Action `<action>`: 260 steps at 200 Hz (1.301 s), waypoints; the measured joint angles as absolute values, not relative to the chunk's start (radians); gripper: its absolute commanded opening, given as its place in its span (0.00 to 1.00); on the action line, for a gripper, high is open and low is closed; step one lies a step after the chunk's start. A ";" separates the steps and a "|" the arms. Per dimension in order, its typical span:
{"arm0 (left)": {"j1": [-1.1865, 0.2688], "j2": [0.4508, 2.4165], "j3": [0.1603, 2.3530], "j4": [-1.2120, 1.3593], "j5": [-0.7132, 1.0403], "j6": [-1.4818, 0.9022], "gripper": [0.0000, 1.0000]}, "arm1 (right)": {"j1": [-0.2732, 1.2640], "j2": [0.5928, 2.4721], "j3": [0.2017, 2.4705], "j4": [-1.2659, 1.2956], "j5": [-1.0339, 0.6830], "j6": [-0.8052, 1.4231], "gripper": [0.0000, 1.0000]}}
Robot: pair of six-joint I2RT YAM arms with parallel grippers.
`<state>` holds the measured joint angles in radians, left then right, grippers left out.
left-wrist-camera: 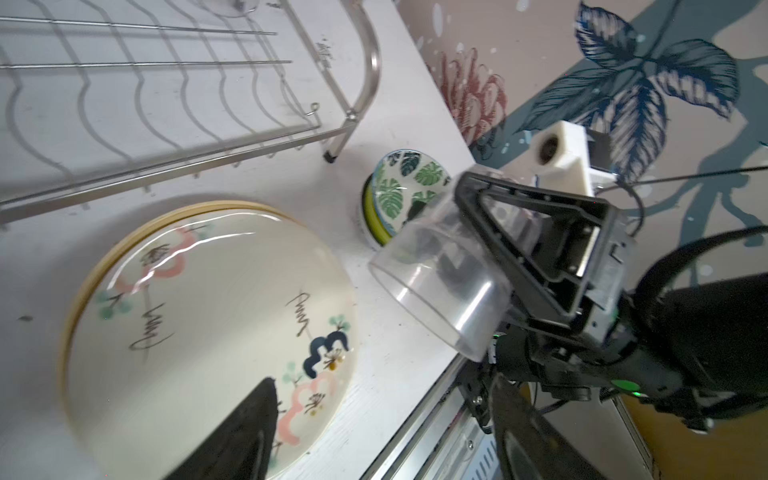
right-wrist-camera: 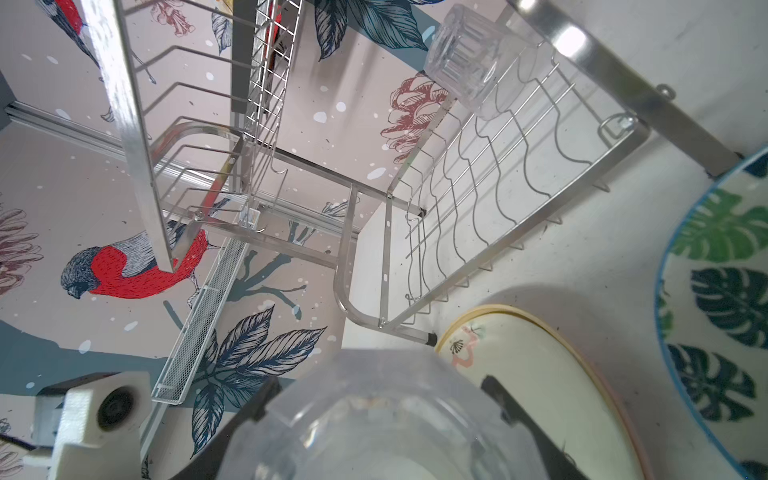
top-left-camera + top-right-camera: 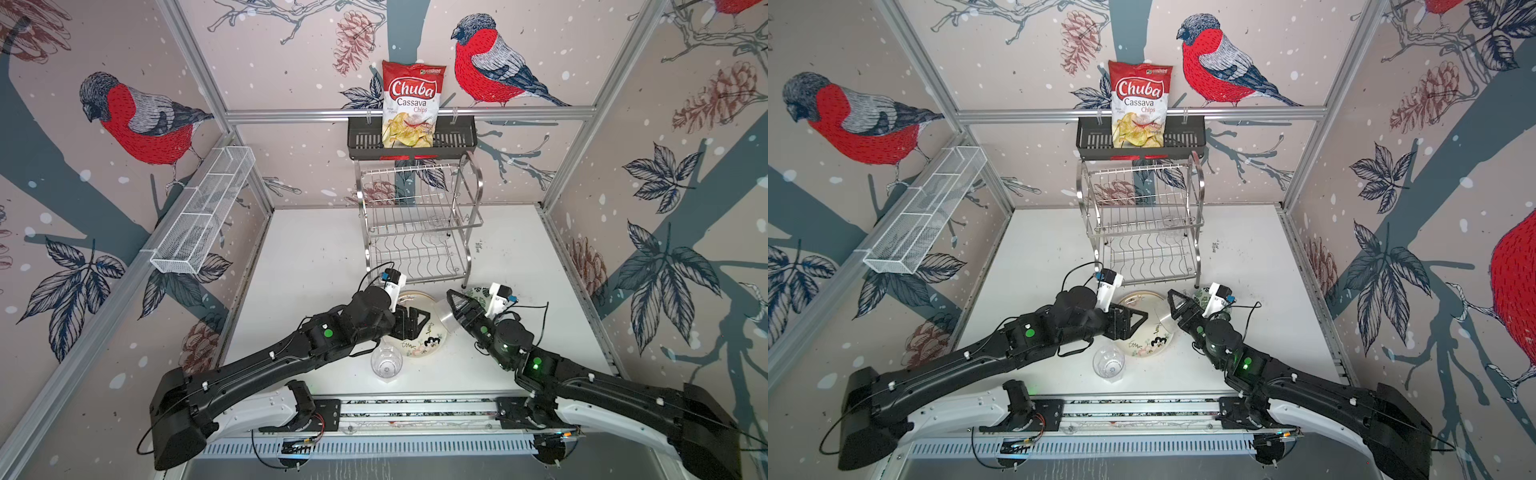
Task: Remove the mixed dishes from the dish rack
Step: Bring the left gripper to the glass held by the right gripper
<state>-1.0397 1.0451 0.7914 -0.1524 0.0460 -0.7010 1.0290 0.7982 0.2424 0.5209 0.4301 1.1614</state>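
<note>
The chrome dish rack (image 3: 419,220) (image 2: 478,187) stands at the back of the table, and a clear tumbler (image 2: 465,54) lies on its side on the lower tier. In front of it the cream floral plate (image 3: 424,345) (image 1: 199,316) tops a pale yellow one. The green-leaf bowl (image 1: 409,178) (image 3: 478,293) sits nested in a lime green bowl. Another tumbler (image 3: 386,363) stands upright near the front edge. My left gripper (image 3: 409,322) (image 1: 382,436) hovers open over the plates, holding nothing. My right gripper (image 3: 451,311) (image 2: 374,399) is shut on a third tumbler (image 1: 440,282), tilted beside the plates.
A red-and-white chips bag (image 3: 411,104) stands in a black slotted basket (image 3: 457,137) on the back rail above the rack. A long white mesh tray (image 3: 203,212) hangs on the left wall. The two grippers are close together over the plates.
</note>
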 measured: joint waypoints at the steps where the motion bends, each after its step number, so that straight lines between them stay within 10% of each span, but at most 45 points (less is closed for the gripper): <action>1: -1.043 1.047 0.791 -0.146 0.047 -0.701 0.80 | 1.029 0.798 0.242 0.523 0.430 1.164 0.23; 68: -1.081 1.155 0.772 0.127 0.105 -0.728 0.76 | 1.029 0.833 0.218 0.643 0.431 1.250 0.24; 205: -1.090 1.229 0.835 0.264 0.165 -0.759 0.00 | 1.029 0.881 0.210 0.908 0.426 1.417 0.27; 222: -1.090 1.230 0.847 0.267 0.178 -0.746 0.00 | 1.029 0.873 0.210 0.915 0.429 1.418 0.40; 242: -1.090 1.231 0.852 0.247 0.175 -0.740 0.00 | 1.029 0.859 0.213 0.888 0.429 1.412 0.96; 260: -1.089 1.234 0.878 0.215 0.139 -0.704 0.00 | 1.029 0.831 0.229 0.812 0.405 1.373 0.99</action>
<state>-1.0885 1.2335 0.8783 0.2146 0.1387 -0.7040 1.0294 0.8310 0.2291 0.8120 0.4049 1.3731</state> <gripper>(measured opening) 0.085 0.982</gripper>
